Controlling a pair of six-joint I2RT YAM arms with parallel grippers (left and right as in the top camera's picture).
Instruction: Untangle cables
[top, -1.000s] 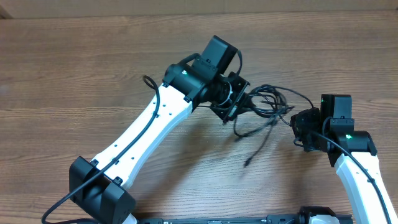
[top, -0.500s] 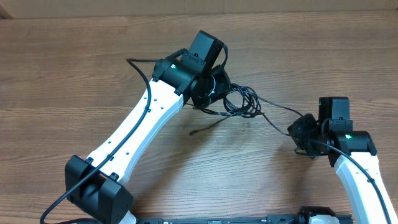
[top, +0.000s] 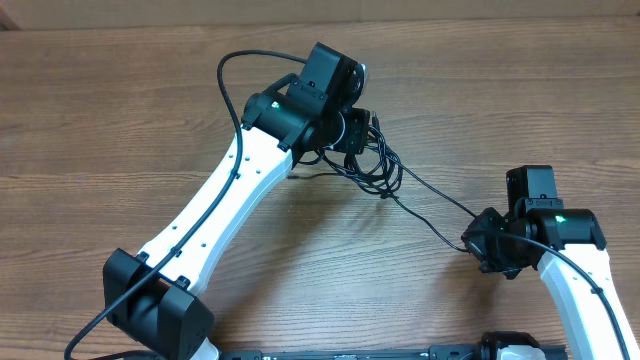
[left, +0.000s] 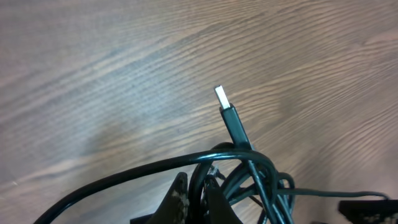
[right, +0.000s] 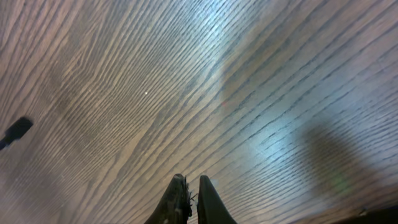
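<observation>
cables (top: 378, 165) bunched in a knot at left gripper (left: 196, 198), pinched shut on them above table (top: 120, 120). right gripper (top: 472, 240) clamped on 1 of them, stretched across. we judge them light, limp, springy; best hold near plug (left: 235, 124).

Part of the wooden table (top: 120, 90) is seen from above, from farther off. The left wrist view is taken close, tilted down at the cables (left: 256, 171), which are shared with the overhead view. The right wrist view is set very near the table, tilted down across its grain.
</observation>
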